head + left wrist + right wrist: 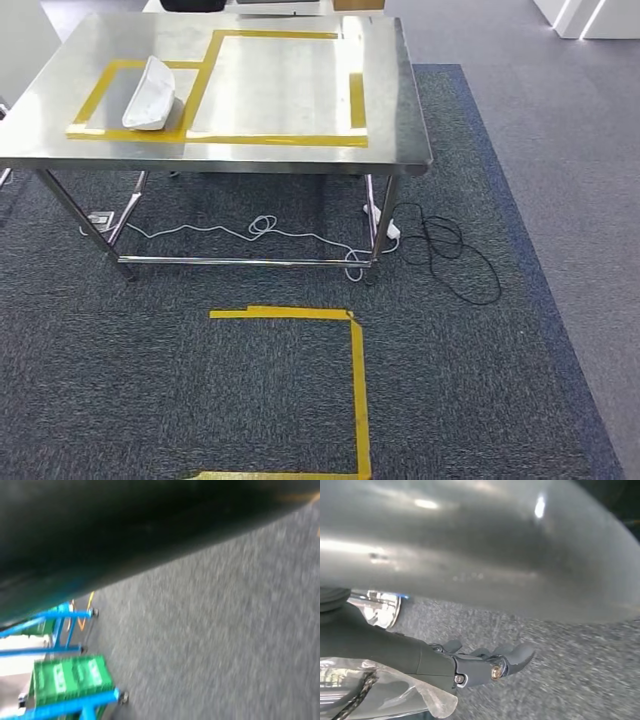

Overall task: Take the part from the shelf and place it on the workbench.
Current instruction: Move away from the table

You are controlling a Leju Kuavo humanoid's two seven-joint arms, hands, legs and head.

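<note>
The white part (150, 95) already lies on the steel table (392, 110), inside the smaller yellow tape outline (98, 95) near the table's left end. Its long axis runs front to back, leaning slightly to the right at the far end. Nothing touches it, so by the look of it the placing is done. The table stands well ahead of the robot, the part off to the robot's left, so the left arm would be the nearer one. The right hand (486, 665) hangs over the carpet (468, 400), fingers stretched out and holding nothing. I cannot tell the left hand's state. A blue shelf (56, 630) with a green crate (71, 677) stands on the grey floor.
</note>
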